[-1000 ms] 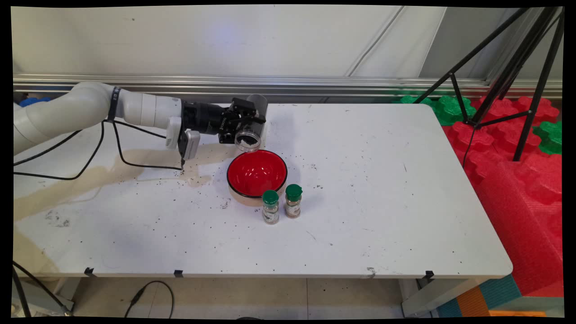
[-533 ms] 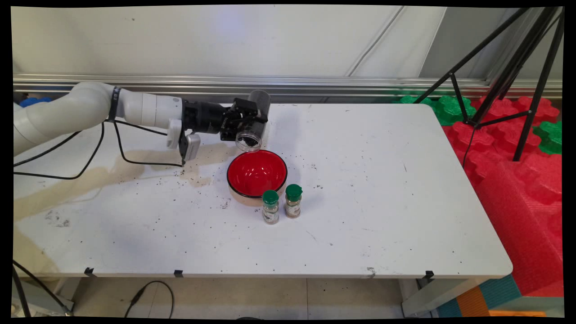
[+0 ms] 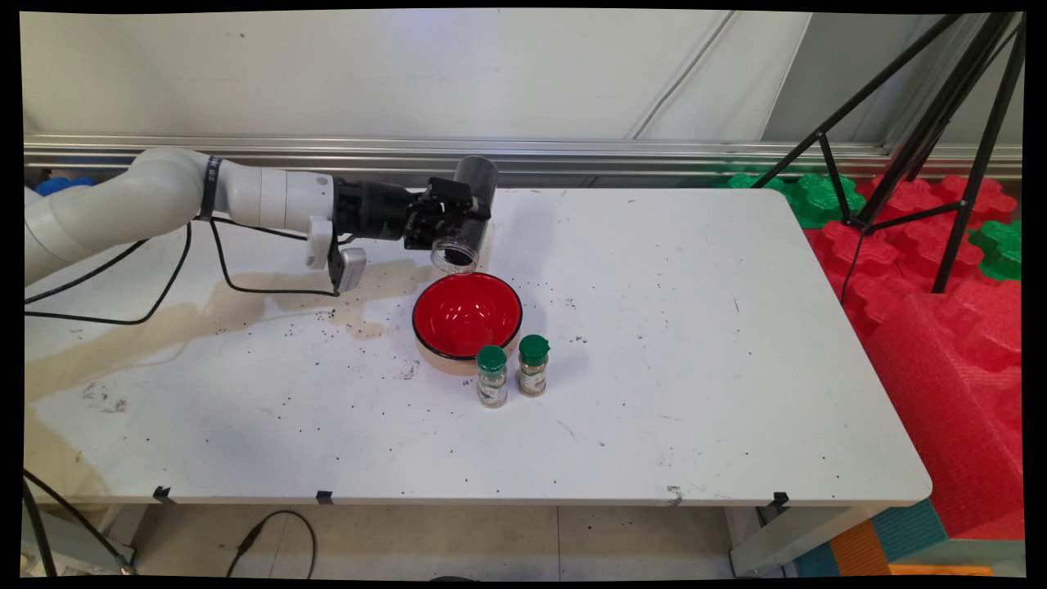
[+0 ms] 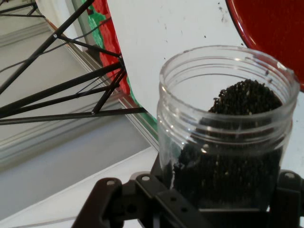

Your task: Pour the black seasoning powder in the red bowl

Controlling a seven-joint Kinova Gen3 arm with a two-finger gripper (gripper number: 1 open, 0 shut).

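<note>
1. Your fingers point(image 3: 442, 214) are closed on a clear plastic jar with dark granules inside point(image 3: 466, 217), clamped across the body w/ one finger on each side. In the hand view the black linkage sits at either side of the jar's lower part.
2. The jar is off the white surface point(image 3: 695, 368) and tipped. In the main view its base points to abt 1 o'clock and its open mouth to abt 7 o'clock. There's no lid on it.
3. The mouth hangs just above the red bowl with a black rim point(image 3: 419, 321), at the bowl's 12 o'clock edge. Can't tell if it's fully over the bowl or just short of the rim.
4. In the hand view the granules are piled toward the mouth but sit inside the neck; none seen falling. The bowl's interior looks bare red.
5. Two small glass spice jars with green caps stand upright just beside the bowl, one point(image 3: 492, 376) at its 5 o'clock and the other point(image 3: 532, 366) at its 4 o'clock. They're well apart from your fingers.
6. Dark specks are scattered on the surface around the bowl, plus the arm's tan shadow at its 9 o'clock.
</note>
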